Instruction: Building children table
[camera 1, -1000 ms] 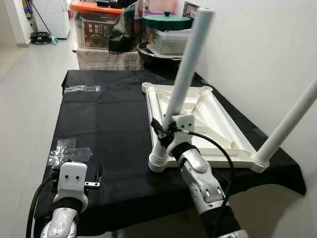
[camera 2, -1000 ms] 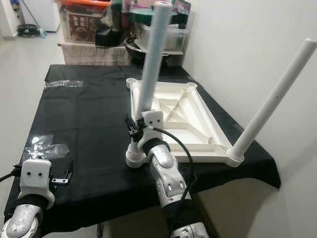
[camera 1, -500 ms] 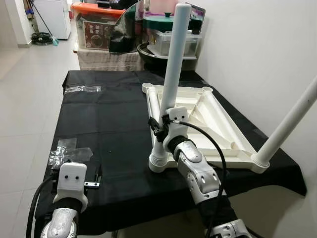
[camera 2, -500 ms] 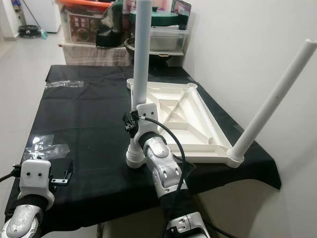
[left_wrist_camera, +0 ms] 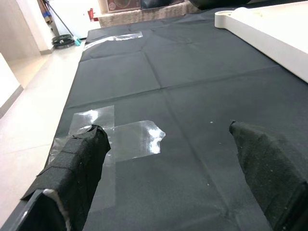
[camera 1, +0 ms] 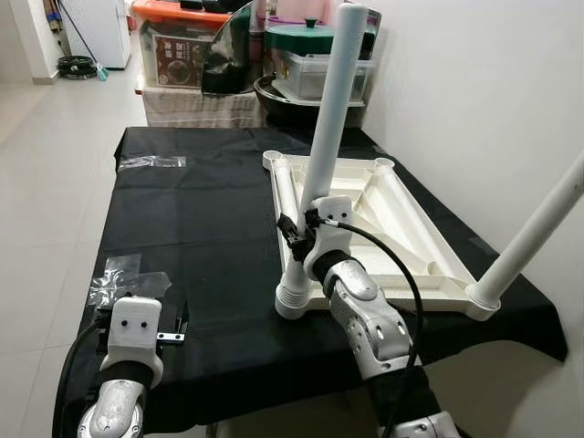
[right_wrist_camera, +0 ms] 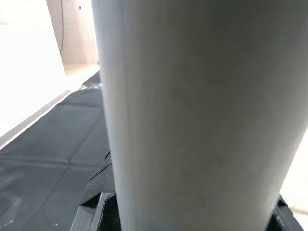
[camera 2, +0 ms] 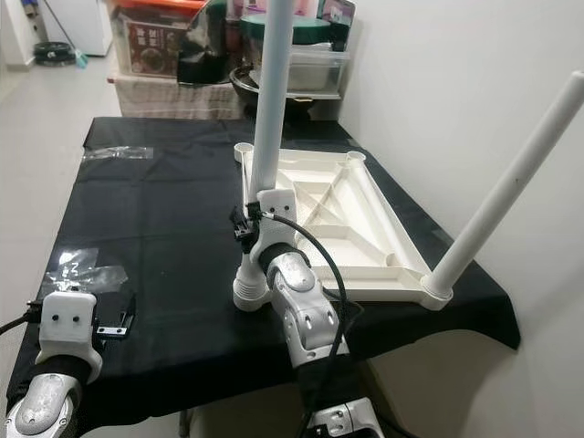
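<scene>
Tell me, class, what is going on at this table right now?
A robot is putting together a small white table. The tabletop lies upside down on a black cloth. The right gripper is closed around a white leg standing in the near left corner socket. Another leg already stands in the near right corner. The left gripper is open above the cloth, near some clear tape.

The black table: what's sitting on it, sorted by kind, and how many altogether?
White tabletop, upside down: 1
White legs standing in its corners: 2
White legs lying in the tabletop: 2
Patches of clear tape: 2
Total: 7
</scene>
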{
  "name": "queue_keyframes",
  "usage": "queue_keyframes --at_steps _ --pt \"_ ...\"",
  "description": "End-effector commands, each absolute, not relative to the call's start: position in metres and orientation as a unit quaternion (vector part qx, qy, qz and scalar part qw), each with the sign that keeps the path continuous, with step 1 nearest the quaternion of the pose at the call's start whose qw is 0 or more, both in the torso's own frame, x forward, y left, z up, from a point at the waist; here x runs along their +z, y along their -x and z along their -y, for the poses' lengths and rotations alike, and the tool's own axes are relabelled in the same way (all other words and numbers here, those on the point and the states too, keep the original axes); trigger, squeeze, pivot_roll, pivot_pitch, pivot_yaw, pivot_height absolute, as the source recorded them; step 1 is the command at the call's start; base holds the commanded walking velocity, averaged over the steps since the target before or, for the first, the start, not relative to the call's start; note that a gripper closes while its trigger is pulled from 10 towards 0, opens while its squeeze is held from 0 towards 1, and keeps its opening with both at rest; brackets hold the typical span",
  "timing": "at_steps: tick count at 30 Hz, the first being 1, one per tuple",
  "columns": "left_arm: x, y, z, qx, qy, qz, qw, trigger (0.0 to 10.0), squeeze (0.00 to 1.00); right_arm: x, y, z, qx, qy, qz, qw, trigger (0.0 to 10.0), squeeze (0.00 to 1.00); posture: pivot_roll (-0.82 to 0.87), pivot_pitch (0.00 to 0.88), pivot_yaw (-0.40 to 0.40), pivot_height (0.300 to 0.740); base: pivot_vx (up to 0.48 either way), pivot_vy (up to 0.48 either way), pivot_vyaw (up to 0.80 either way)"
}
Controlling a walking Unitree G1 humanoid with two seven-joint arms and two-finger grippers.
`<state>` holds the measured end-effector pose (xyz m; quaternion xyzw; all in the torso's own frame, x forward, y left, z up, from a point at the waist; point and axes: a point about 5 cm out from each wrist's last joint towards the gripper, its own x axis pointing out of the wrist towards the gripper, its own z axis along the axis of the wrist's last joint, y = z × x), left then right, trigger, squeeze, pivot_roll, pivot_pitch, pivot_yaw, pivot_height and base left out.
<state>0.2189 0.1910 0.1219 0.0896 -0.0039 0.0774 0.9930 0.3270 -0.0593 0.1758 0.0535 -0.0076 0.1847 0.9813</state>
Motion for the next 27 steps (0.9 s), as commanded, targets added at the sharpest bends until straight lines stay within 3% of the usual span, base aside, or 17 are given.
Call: queue_keyframes --at_steps 1,27 --pt "0.121 -0.220 -0.189 0.073 -0.089 0.004 0.993 10.0 0.00 0.162 -0.320 0.056 0.199 -0.042 -0.012 0.979 10.0 0.00 0.11 0.000 -0.113 0.740 0.000 0.000 0.00" --pt "0.119 -0.222 -0.188 0.072 -0.089 0.004 0.993 10.0 0.00 0.172 -0.316 0.052 0.229 -0.020 0.012 0.973 10.0 0.00 0.10 0.000 -0.117 0.740 0.000 0.000 0.00"
